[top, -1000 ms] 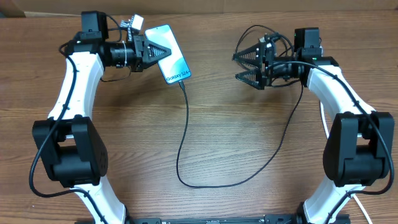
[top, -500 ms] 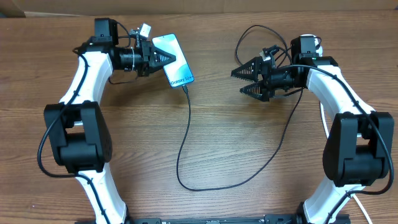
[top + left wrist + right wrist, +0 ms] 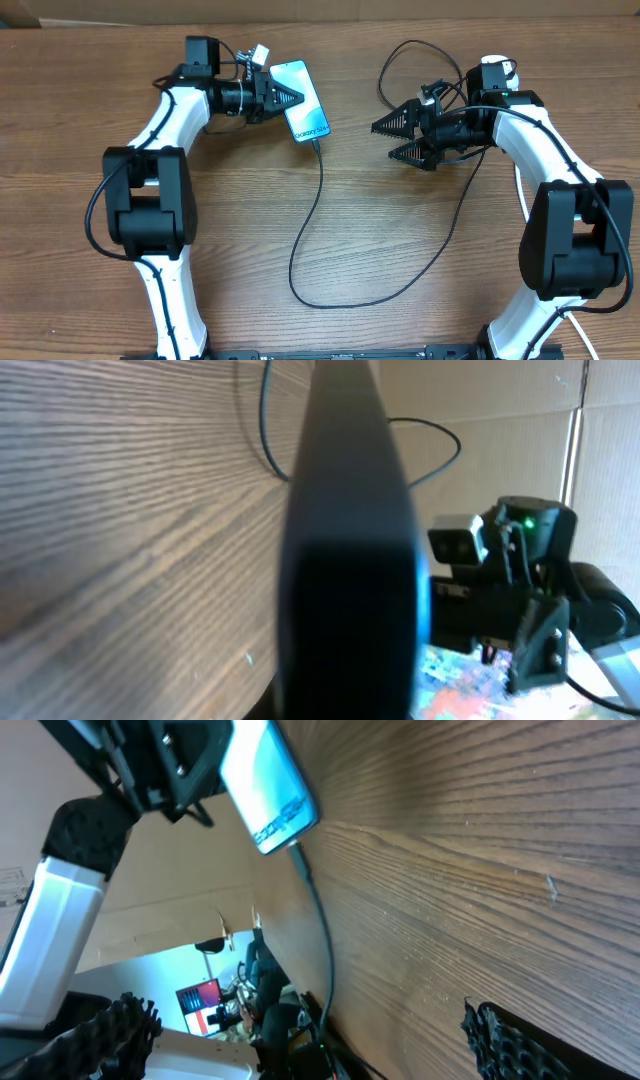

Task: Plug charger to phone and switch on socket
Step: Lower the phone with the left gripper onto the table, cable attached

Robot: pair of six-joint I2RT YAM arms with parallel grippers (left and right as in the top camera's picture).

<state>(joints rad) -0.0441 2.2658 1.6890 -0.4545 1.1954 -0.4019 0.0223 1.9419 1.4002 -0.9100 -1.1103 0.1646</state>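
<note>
At the left of the overhead view, the left arm point(image 3: 165, 150) reaches up and across to the upper middle. Its left gripper point(image 3: 288, 98) is clamped on the left long edge of the phone point(image 3: 310, 92). The phone sits in the upper centre-left, tilted, with its light blue screen facing up and "Galaxy S24" readable near its lower end. It is lifted off the wooden table. In the left wrist view the phone's dark edge is a blurred bar filling the middle of the frame.

The charger point(image 3: 300, 260) has its plug tip seated in the phone's lower end. Its thin black cable drops toward the bottom centre, curves right across the table and climbs to the right arm point(image 3: 550, 150). It then loops at the upper right of centre.

The right gripper point(image 3: 384, 141), in the upper right, points left toward the phone and is well apart from it. Its jaws are spread wide with nothing between them. The right wrist view shows its two ridged fingertips point(image 3: 378, 126) at the lower corners, with the plugged-in phone at the upper left.
</note>
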